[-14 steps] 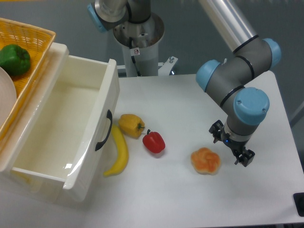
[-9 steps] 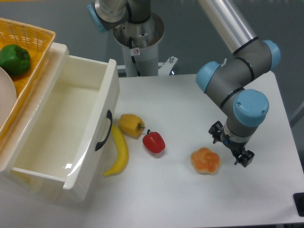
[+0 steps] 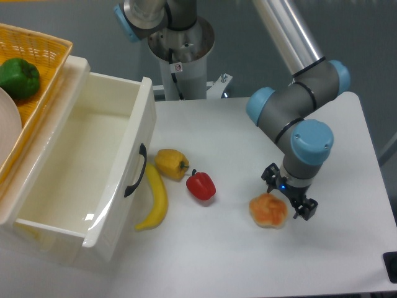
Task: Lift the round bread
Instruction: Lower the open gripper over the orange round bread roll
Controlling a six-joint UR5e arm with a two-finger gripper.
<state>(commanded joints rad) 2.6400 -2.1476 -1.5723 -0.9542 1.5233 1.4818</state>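
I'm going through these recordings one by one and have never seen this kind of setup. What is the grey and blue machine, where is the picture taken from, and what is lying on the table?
The grey machine with blue caps is a jointed robot arm. At its tip is a black two-finger gripper, its hand. The picture comes from one fixed camera looking down at the white table from the front.

On the table lie a small round golden-orange bread bun, a red pepper, a yellow pepper and a yellow banana. At the left is an open white drawer, with a woven yellow basket behind it holding a green pepper.

The gripper sits open over the bun's right edge. Nothing is held yet.
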